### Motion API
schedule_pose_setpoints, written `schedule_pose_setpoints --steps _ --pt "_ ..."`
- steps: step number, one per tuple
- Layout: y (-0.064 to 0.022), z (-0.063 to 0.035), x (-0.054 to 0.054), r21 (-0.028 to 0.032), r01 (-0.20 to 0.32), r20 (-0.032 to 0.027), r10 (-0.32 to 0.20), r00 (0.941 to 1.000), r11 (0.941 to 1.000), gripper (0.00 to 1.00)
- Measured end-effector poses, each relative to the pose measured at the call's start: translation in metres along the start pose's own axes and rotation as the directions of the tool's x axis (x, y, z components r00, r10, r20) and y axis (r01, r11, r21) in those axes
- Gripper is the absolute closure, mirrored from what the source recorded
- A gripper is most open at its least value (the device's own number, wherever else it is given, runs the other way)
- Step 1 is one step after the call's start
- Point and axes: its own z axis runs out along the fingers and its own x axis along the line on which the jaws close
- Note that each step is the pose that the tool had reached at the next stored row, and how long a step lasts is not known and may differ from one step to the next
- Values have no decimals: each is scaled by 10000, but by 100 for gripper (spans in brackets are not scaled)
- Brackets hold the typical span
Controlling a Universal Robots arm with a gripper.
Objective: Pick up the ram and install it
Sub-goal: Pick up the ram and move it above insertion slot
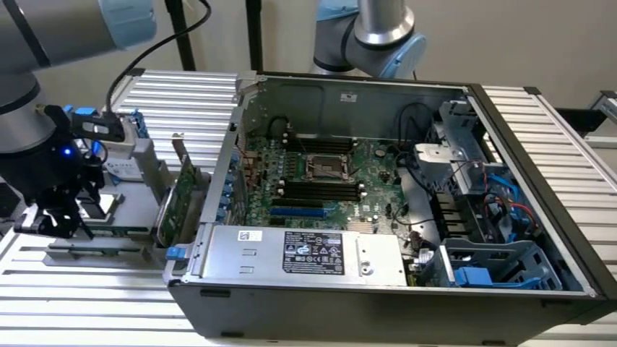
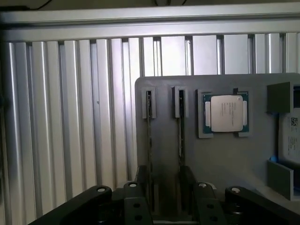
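At the exterior view's left edge, the arm's fingers (image 1: 66,220) hang over a grey holder (image 1: 140,184) on the slatted surface (image 1: 87,303). A green expansion card (image 1: 178,206) stands upright between the holder and the open computer case (image 1: 386,307). A silver hard drive (image 1: 126,144) sits higher in the frame.

The wrist view adds what that angle hides. A processor chip (image 2: 226,112) lies flat in the holder. The ram (image 2: 149,136), a thin dark strip seen edge-on, stands in a slot with a second stick (image 2: 180,136) just beside it. The fingers are spread apart, grasping nothing, one on each side of the two sticks.
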Motion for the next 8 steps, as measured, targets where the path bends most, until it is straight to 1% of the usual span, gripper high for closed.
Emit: schedule_pose_setpoints --steps 8 --pt "-6 144 43 0 34 -3 -34 10000 10000 0"
